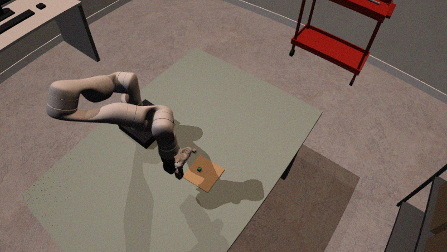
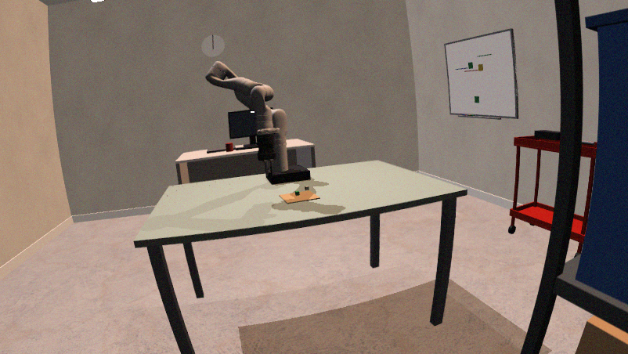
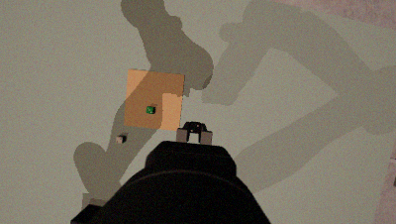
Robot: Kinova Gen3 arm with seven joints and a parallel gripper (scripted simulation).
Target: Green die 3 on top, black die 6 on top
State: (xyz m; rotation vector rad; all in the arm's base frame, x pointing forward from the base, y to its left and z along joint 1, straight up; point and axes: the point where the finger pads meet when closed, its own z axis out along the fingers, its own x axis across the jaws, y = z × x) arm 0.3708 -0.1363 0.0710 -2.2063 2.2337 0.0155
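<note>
The green die [image 1: 199, 169] [image 2: 297, 193] [image 3: 150, 110] lies on the orange mat [image 1: 208, 187] [image 2: 308, 198] [image 3: 171, 111]. The white die [image 1: 194, 150] [image 2: 307, 187] [image 3: 120, 139] lies on the table, off the mat. My gripper [image 1: 178, 175] [image 2: 268, 172] [image 3: 194, 129] points down above the table, near one mat corner. In the wrist view a black block with small light dots, the black die [image 3: 194, 127], sits between the fingertips, and the gripper is shut on it. The pip counts are too small to read, and the black die's lower faces are hidden.
The table [image 1: 250, 93] [image 2: 373, 184] [image 3: 30, 74] carries the arm's black base [image 2: 287, 174]. Shadows of the arm fall across the mat and the table. A desk [image 2: 197, 153] and a red cart [image 1: 331, 49] [image 2: 545, 215] stand away from the table.
</note>
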